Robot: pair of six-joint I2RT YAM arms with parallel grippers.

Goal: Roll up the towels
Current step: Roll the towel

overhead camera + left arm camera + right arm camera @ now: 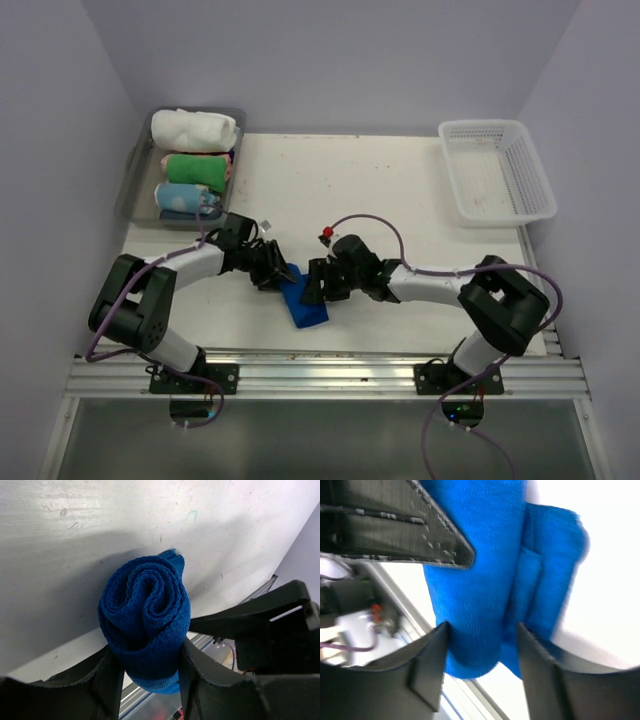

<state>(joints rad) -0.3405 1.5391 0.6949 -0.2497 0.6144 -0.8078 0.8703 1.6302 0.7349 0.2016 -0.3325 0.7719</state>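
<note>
The royal blue towel (306, 304) lies rolled on the table between the two arms. In the left wrist view its spiral end (145, 605) faces the camera, and my left gripper (148, 652) is shut on it, a finger pressing each side of the roll. My right gripper (482, 626) straddles the other end of the same blue towel (480, 555) with its jaws open; one finger touches the roll and the other stands off by a loose flap. The white towel (195, 128) sits rolled at the far end of the grey tray (133, 178).
The grey tray also holds a green roll (195, 167) and a pale blue dotted roll (185, 197). A white plastic basket (497, 170) stands at the back right. The metal rail (330, 372) runs along the near edge, close in front of the blue towel.
</note>
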